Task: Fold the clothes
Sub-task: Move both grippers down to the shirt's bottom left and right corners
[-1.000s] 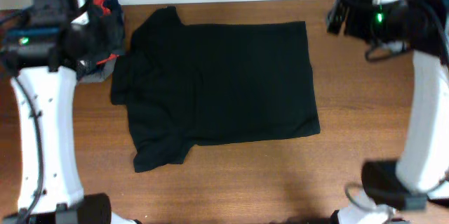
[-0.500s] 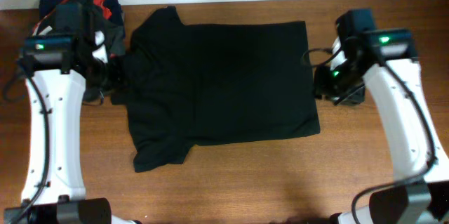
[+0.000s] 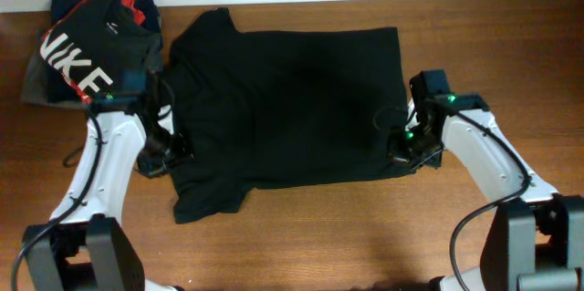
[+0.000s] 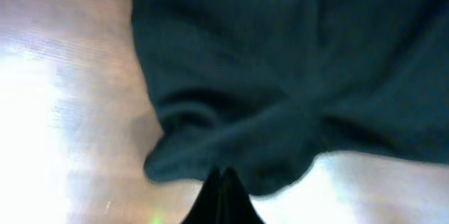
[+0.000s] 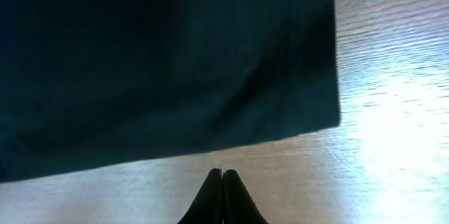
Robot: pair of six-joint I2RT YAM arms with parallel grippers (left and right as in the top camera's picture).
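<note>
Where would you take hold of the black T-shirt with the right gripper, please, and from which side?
The hem's near corner, approached low from the table beside it. The T-shirt lies flat, so only edges offer purchase, and the right gripper, fingers together, hangs just off the near side edge.

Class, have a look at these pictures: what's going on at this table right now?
Two robot arms are set to fold a black T-shirt that lies spread out on the table. The left gripper is at the edge of a sleeve. The right gripper is over bare wood just off the shirt's near side edge, near a corner. Both pairs of jaws look shut. The right holds nothing, and whether the left pinches cloth cannot be told. No fold has been made yet. A NIKE garment lies at a far corner.
</note>
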